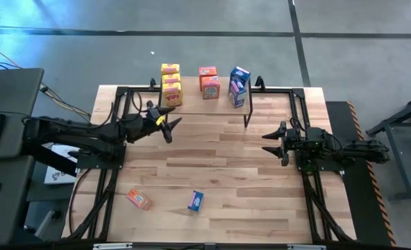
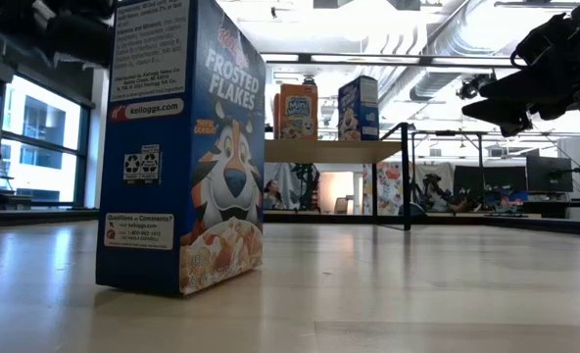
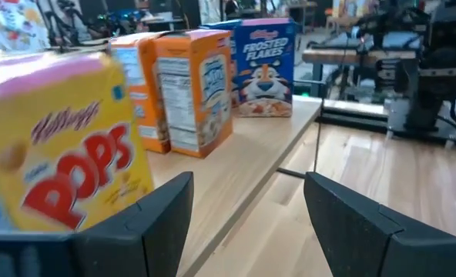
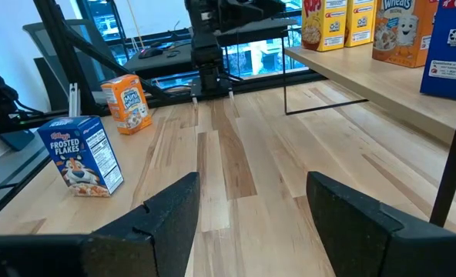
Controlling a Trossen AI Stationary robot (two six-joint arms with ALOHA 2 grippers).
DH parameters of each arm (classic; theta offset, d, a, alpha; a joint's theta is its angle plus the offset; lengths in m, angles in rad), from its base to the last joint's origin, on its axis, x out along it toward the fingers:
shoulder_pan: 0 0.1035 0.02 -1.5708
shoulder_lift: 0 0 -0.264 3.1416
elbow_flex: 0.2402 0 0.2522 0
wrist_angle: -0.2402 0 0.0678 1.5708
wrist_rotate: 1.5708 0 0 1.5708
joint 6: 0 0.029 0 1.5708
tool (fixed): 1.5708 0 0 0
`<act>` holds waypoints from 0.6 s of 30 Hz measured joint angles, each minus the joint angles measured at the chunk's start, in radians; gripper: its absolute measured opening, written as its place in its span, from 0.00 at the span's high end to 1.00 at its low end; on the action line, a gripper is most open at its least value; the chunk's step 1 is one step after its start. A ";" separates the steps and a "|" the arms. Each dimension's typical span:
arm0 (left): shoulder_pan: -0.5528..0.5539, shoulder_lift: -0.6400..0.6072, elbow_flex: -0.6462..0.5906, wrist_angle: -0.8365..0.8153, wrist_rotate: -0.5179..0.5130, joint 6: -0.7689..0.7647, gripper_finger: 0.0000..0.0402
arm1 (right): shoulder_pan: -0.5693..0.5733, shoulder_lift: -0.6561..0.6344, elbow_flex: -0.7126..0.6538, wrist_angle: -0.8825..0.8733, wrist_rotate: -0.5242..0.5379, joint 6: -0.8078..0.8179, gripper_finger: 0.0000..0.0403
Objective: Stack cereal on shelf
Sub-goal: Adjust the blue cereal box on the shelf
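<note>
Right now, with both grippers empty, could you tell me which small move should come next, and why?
Probably swing the right gripper toward the blue cereal box standing on the table. Two boxes are still off the shelf, this one and the orange one. The right gripper hangs open and empty, while the left gripper, also open, is beside the shelf.

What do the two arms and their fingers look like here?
Both arms are dark, near black, with jointed links. The left gripper carries a small yellow marking near its tapered black fingers. The right gripper is all black, with wedge-shaped matte fingers and dark cabling along the arm.
</note>
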 joint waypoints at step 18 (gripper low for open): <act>-0.059 -0.019 0.321 -0.349 -0.002 0.057 0.40 | 0.000 0.000 0.000 0.000 0.000 0.000 0.42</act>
